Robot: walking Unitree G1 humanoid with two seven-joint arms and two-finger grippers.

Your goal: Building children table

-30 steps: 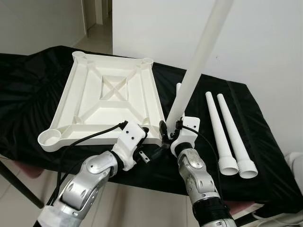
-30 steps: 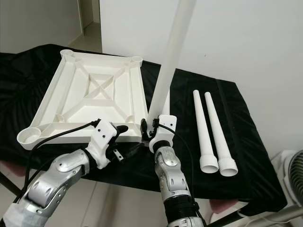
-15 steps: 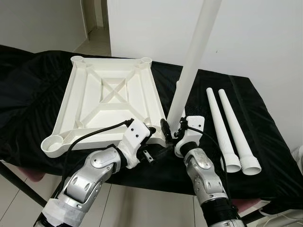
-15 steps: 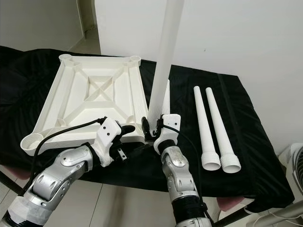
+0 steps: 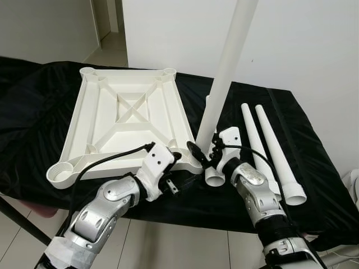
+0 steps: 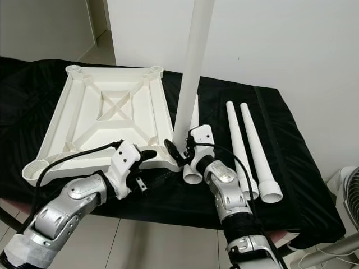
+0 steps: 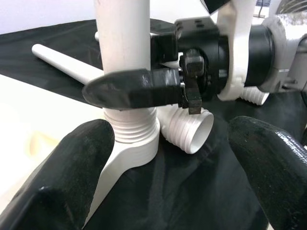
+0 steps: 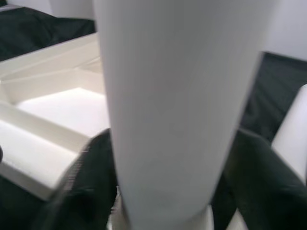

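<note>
Left eye view has the white plastic table top lying upside down on the black-draped tabletop, ribbed underside up with an X brace in the middle and round sockets at the corners. Its near edge sits close to the tabletop's front edge, so not much spare room there. The right hand is clenched around a smooth white leg standing upright in the near right corner socket, low center of the frame. In the left wrist view you can see the leg's threaded base at the socket. The left hand is released, fingers spread wide just in front of that corner. Three more tapered legs lie flat to the right, plenty of bare cloth past them.
</note>
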